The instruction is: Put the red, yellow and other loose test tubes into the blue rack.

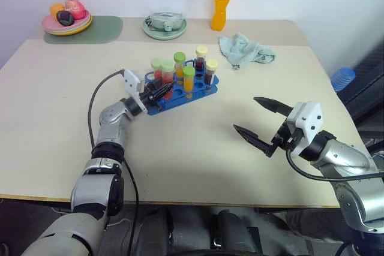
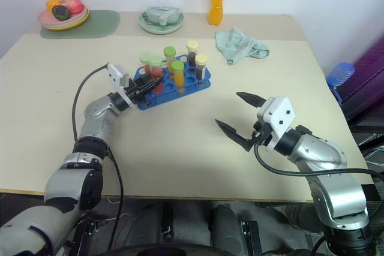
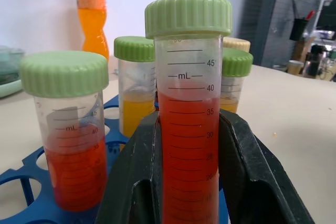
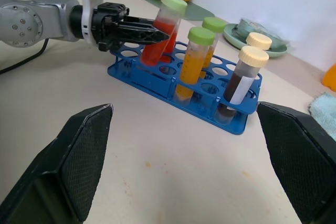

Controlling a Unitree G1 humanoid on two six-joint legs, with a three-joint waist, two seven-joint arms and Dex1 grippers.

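From the head, the left gripper (image 1: 163, 90) brackets a red test tube (image 1: 167, 80) in the blue rack (image 1: 207, 90), while the right gripper (image 1: 257, 122) hangs released, well apart. The left wrist shows fingers (image 3: 134, 182) flanking that tube, grip uncertain. The right wrist shows the tube tilted, other tubes (image 4: 195, 61) racked beyond.

Bright blue plastic rack with round holes (image 1: 207, 90), clear tubes of red liquid with pale green ribbed caps (image 3: 187, 129), yellow-orange tubes green-capped (image 4: 193, 64), dark brown tubes with pale-yellow caps (image 4: 240, 80), black gripper fingers (image 3: 247, 171), beige tabletop (image 1: 192, 160).
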